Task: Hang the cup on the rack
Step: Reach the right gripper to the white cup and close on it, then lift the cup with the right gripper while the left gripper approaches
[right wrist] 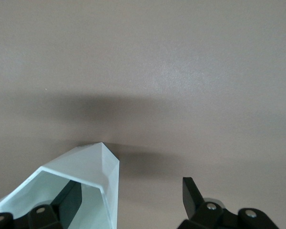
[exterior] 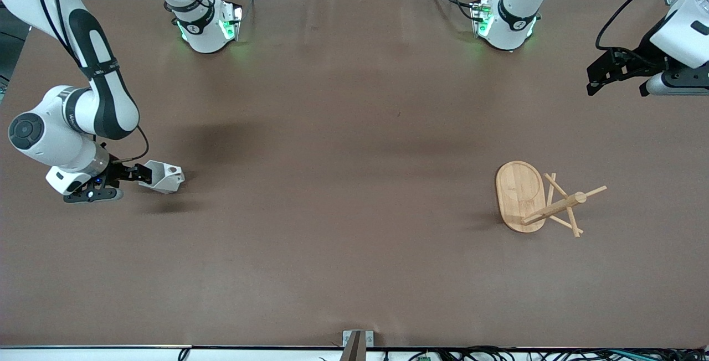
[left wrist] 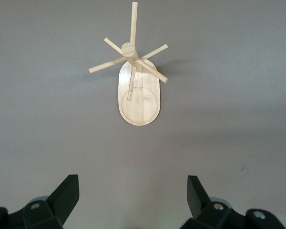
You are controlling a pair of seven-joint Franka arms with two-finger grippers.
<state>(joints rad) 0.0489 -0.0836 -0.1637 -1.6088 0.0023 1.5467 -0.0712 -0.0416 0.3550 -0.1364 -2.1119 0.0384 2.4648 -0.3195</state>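
Note:
The white faceted cup (exterior: 164,178) stands upright on the table at the right arm's end, its opening facing up. My right gripper (exterior: 139,174) is open and straddles the cup's rim. In the right wrist view one finger (right wrist: 70,198) is inside the cup (right wrist: 93,167), and the other finger stands well clear of its wall. The bamboo rack (exterior: 520,192) stands upright toward the left arm's end, and it also shows in the left wrist view (left wrist: 139,98). My left gripper (exterior: 617,91) is open and empty, held high over the table's left-arm end, well away from the rack.
The brown table surface (exterior: 343,184) stretches bare between the cup and the rack. Both arm bases (exterior: 205,29) stand along the table's edge farthest from the front camera. A small metal bracket (exterior: 357,341) sits at the nearest edge.

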